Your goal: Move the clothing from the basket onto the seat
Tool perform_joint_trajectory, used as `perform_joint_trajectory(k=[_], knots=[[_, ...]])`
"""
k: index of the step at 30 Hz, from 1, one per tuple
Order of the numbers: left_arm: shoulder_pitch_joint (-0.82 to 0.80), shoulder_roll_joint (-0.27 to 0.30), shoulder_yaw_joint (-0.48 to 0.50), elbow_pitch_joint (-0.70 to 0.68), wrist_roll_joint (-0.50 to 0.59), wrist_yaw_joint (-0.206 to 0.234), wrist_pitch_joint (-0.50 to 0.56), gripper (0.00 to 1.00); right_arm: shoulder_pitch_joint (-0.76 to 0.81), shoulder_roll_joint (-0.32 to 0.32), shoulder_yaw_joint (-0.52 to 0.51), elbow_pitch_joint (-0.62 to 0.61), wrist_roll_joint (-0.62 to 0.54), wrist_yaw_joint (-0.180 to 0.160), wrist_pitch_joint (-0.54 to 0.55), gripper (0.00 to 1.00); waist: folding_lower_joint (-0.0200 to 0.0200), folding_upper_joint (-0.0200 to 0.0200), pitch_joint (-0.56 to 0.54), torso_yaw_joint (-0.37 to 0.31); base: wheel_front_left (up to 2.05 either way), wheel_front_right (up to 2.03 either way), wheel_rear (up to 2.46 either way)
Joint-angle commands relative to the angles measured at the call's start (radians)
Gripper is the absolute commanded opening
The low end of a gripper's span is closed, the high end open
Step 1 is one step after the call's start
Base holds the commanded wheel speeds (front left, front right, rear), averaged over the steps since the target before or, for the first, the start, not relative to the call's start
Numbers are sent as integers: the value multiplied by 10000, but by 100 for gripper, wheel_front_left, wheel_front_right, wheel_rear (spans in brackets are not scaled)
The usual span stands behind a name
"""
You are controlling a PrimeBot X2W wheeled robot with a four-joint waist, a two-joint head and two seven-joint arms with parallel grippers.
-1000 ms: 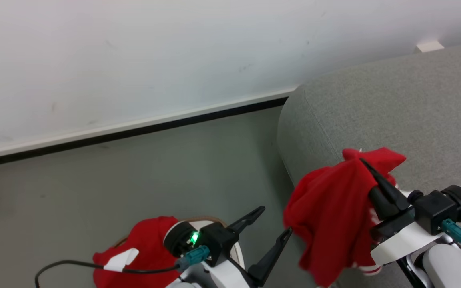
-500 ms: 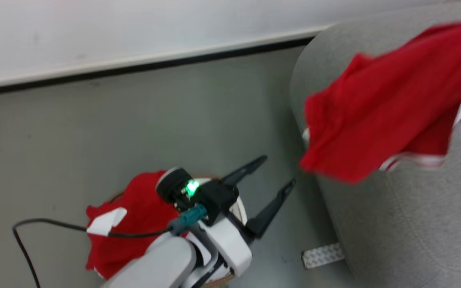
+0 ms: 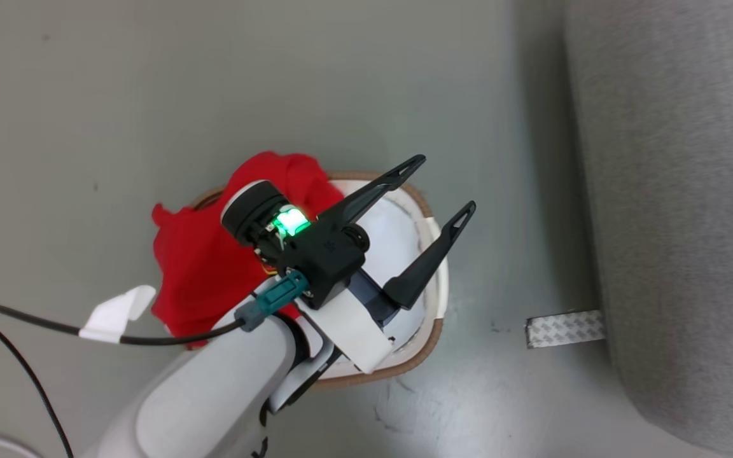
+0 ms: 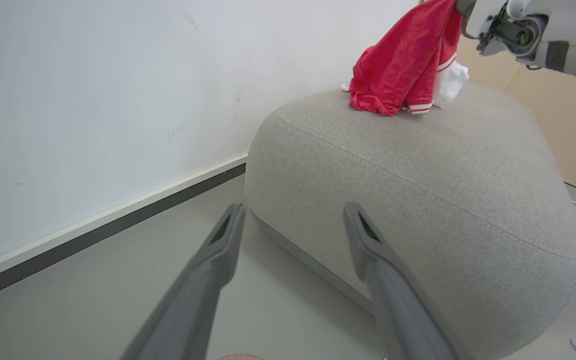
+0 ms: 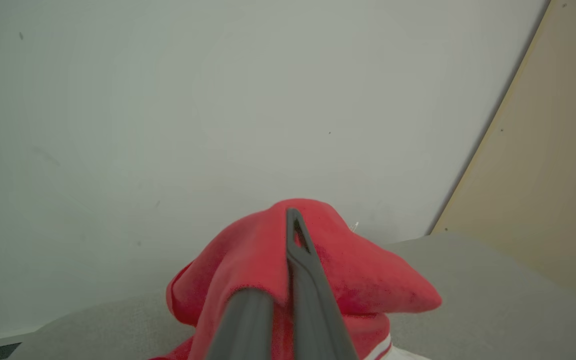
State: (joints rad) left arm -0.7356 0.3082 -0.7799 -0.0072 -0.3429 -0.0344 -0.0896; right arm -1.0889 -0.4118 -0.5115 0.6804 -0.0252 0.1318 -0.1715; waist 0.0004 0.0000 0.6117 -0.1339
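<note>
My right gripper is shut on a bright red garment draped over its fingers, above the grey sofa. In the left wrist view that garment hangs from the right arm's wrist, and its white-striped hem touches the sofa's top. My left gripper stands open and empty over the cream basket with the tan rim. More red fabric spills over the basket's left side. In its own view the left gripper points at the sofa's end.
Pale white cloth shows at the side of the hanging garment. A strip of patterned tape sits on the grey floor at the sofa's foot. A black cable trails from my left arm. A wooden panel stands behind the sofa.
The head camera has tipped down toward the basket. The right gripper carried the red garment across the sofa and out of the head view. The left gripper stays open.
</note>
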Motion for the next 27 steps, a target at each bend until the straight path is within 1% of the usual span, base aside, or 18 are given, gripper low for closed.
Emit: perform_joint_trajectory(k=[1,2,3,4,5,8,11,13,16,20,24,27], knots=[[-100,74,39,4,21,14,-81,100,253,202,-224,185,-221,-21,-110,0,-4,0,294,273,0,0,0],[-81,78,43,36,12,35,-95,100,451,409,-529,415,-548,-21,-215,9,-4,0,274,237,0,0,0],[-42,86,33,74,-7,39,-107,100,588,586,-825,594,-814,-23,-305,39,-4,0,232,196,0,0,0],[7,98,20,108,-29,47,-101,100,741,736,-1127,732,-1092,-23,-434,59,-4,0,176,147,0,0,0],[59,107,6,141,-56,64,-107,100,882,916,-1356,874,-1246,-23,-538,100,-4,0,97,92,0,0,0],[271,151,43,262,-218,116,-161,100,1388,1532,-1633,1300,-1641,-23,-768,100,-4,0,-224,-66,0,0,0],[540,228,117,450,-324,193,-283,100,1870,1796,-1283,1450,-1775,-23,-887,100,-4,0,-729,-230,0,0,0],[788,259,130,562,-465,246,-367,100,2292,2000,-882,1251,-1771,-23,-949,100,-4,0,-1159,-314,0,0,0],[1277,223,230,754,-783,388,-581,100,3112,2349,-78,233,-1450,-23,-933,100,-4,0,-1874,-320,0,0,0],[1930,226,472,1138,-1033,740,-1000,100,4337,2713,1099,-1308,-865,-23,-926,100,-4,0,-2850,-147,0,0,0],[2628,133,596,1540,-1347,981,-1280,100,5667,2933,2137,-2567,-219,-23,-926,100,-4,0,-3851,224,0,0,0],[3089,81,700,1833,-1471,1158,-1460,100,6584,3004,2855,-3268,-68,-23,-926,100,-4,0,-4515,570,0,0,0]])
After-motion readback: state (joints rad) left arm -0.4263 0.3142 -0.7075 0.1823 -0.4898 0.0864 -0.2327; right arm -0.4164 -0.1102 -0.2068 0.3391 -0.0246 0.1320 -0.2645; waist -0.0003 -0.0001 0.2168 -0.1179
